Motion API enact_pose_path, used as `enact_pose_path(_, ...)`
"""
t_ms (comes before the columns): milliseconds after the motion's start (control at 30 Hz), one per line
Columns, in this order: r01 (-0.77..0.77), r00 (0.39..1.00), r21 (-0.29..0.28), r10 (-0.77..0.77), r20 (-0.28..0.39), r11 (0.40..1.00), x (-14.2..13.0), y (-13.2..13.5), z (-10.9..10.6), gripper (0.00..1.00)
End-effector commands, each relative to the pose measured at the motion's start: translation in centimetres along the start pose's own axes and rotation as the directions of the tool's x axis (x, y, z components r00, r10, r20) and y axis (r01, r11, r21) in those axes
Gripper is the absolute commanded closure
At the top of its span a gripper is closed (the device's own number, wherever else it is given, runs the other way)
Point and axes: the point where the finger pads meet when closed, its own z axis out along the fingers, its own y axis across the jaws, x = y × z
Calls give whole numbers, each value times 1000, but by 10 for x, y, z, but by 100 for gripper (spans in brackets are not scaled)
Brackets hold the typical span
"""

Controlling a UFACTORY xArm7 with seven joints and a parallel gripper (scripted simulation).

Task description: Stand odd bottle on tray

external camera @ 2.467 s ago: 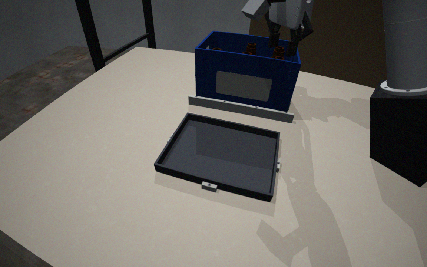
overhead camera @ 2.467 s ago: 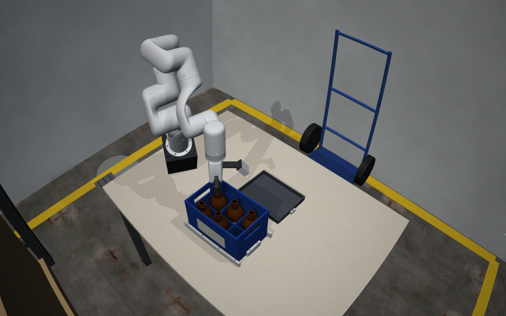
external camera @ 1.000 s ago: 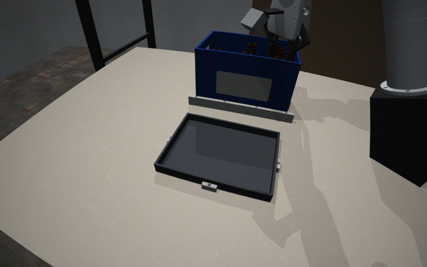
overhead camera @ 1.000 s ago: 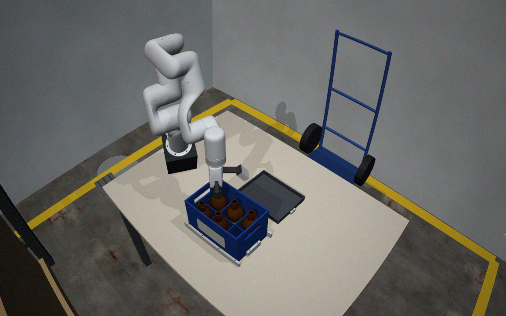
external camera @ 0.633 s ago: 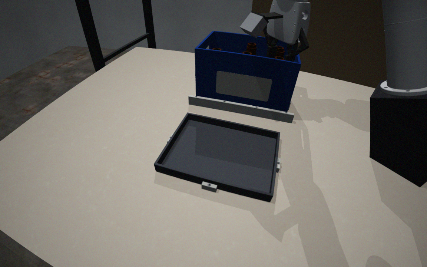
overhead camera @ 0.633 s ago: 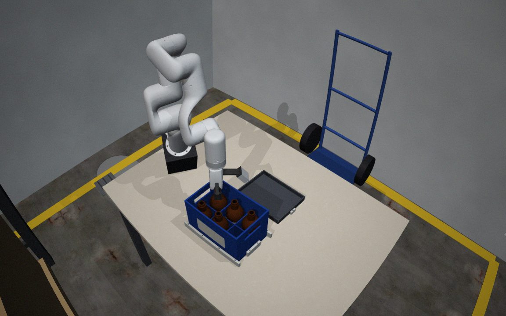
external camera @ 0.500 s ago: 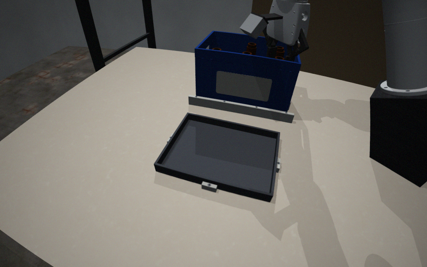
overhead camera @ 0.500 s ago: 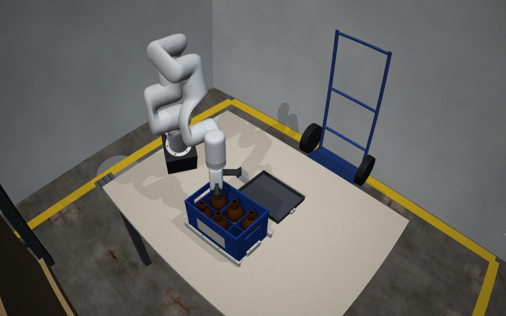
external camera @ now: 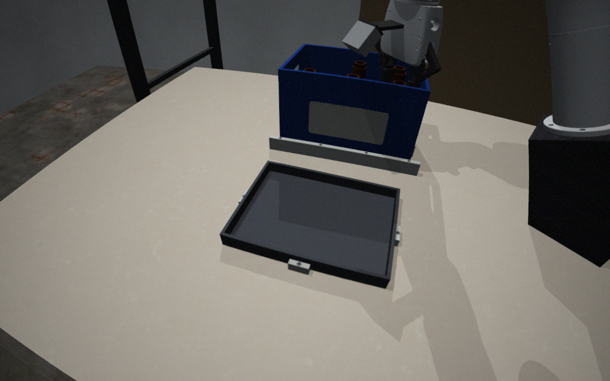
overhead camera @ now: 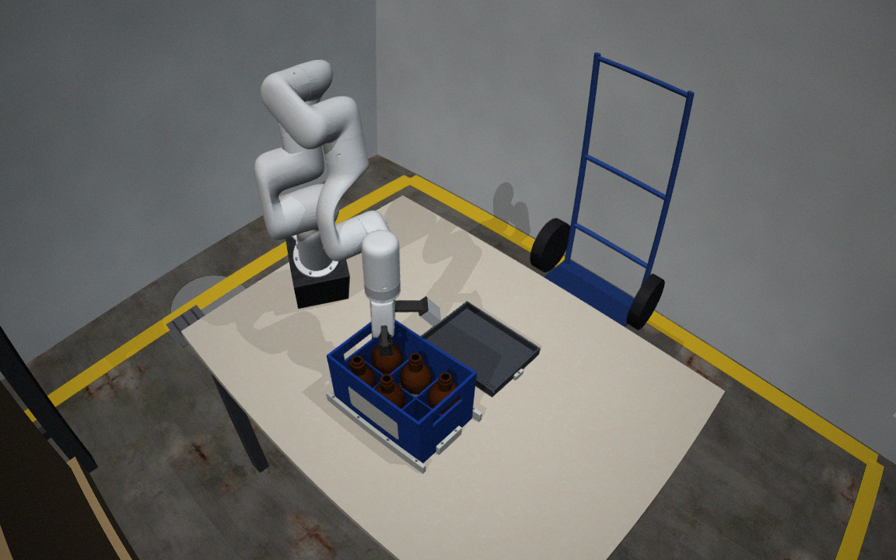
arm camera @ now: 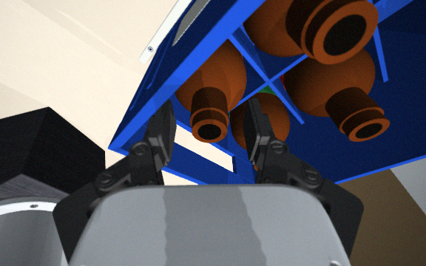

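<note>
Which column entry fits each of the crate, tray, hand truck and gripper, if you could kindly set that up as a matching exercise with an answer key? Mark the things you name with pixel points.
1. Crate [overhead camera: 413,446] [external camera: 293,108] [arm camera: 183,74]
2. Tray [overhead camera: 507,344] [external camera: 326,212]
3. Hand truck [overhead camera: 593,295]
4. Gripper [overhead camera: 386,351] [external camera: 401,80] [arm camera: 209,111]

A. Has two black wheels [overhead camera: 550,245]
B. Open, at one end of the crate
C. Contains five bottles [overhead camera: 415,378] [external camera: 359,70] [arm camera: 213,70]
D. Dark, with no bottle on it

Pairs: 1-C, 2-D, 3-A, 4-B

In the top view, the gripper [overhead camera: 385,341] [external camera: 400,78] [arm camera: 209,111] hides the neck of one brown bottle [overhead camera: 386,359] [arm camera: 210,89]. The wrist view's upper edge crops another bottle [arm camera: 329,29]. Differences in neck thickness seem too small to judge.
</note>
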Motion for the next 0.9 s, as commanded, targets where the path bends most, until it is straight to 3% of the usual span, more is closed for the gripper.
enact_pose_path(0, 0, 1000, -2, 0, -2, 1000, 1, 1, -1, 35)
enact_pose_path(167, 0, 1000, -2, 0, -2, 1000, 1, 1, -1, 35)
enact_pose_path(200, 0, 1000, -2, 0, -2, 1000, 1, 1, -1, 100)
enact_pose_path(867, 0, 1000, -2, 0, -2, 1000, 1, 1, -1, 100)
